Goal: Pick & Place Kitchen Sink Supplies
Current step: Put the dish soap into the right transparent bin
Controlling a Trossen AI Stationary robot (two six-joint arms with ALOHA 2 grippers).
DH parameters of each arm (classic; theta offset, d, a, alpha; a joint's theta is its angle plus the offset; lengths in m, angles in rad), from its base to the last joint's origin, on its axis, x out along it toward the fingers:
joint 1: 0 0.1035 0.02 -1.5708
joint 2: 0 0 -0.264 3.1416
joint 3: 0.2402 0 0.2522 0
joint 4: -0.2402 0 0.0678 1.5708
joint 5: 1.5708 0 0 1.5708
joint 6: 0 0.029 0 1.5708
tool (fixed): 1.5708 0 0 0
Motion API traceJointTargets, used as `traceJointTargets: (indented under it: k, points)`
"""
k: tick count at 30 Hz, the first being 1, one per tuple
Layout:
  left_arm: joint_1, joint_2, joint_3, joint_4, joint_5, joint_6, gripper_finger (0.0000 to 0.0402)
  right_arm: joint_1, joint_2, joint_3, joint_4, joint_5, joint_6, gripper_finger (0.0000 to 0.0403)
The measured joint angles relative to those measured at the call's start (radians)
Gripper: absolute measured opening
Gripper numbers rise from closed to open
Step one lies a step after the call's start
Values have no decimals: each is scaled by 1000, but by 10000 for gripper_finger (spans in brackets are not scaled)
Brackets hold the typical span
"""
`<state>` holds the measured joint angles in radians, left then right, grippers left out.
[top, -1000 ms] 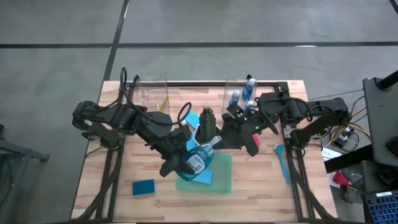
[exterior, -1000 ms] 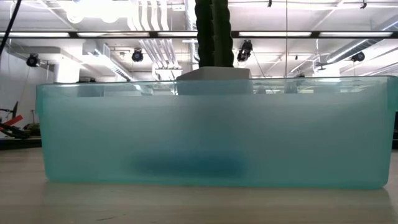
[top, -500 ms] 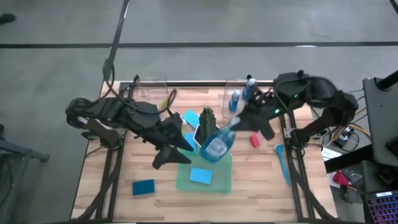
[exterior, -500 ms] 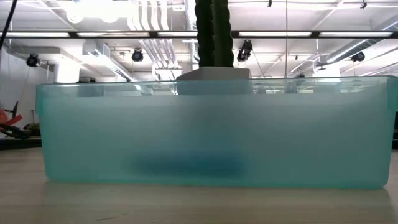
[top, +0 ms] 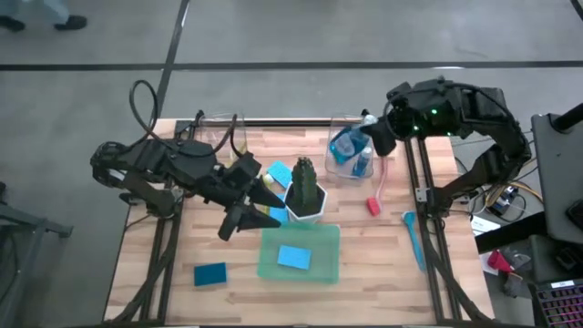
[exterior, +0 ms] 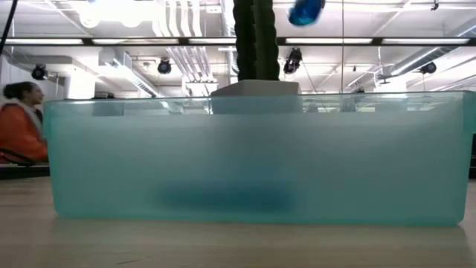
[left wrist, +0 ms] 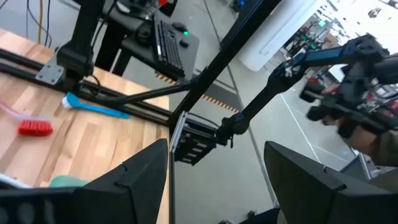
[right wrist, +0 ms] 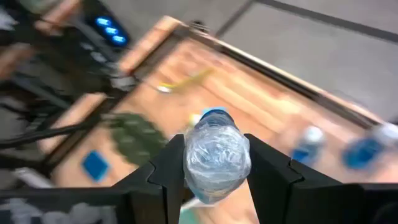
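Looking down from the high view, the right gripper [top: 372, 138] hangs over the clear bin [top: 342, 173] at the far right of the table, a bottle [top: 346, 144] pinched in its jaws with the long axis slanting left and near, down toward the bin where another bottle [top: 363, 164] stands; the right arm is plainly the one placed for the drop. The left gripper [top: 239, 217] sits mid-table, left of the plant [top: 304, 187], jaws spread and empty. The low view catches only a blue blob [exterior: 306, 10] high above the tray [exterior: 253, 160], likely that bottle. The left wrist view shows wide-apart fingers [left wrist: 142, 178] holding nothing. The right wrist view shows the bottle [right wrist: 216, 155] clamped between the fingers [right wrist: 171, 168], pointing away from the wrist toward the table below.
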<state>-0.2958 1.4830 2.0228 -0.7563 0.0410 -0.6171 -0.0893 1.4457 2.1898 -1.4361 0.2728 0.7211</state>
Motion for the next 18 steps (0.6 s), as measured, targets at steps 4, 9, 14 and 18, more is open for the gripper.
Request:
traceJointTargets:
  k: [4, 9, 14, 18]
  points:
    - [0, -1, 0, 3, -1, 6, 257, -56, 30, -16, -61, 34, -19, 132]
    - [0, -1, 0, 2, -5, 13, 257, -106, 94, -44, -122, 34, -62, 133]
    - [0, -1, 0, 2, -10, 13, 257, -122, 149, -94, -115, 27, -133, 133]
    - [0, -1, 0, 3, -10, 13, 256, -121, 153, -169, -61, 26, -161, 133]
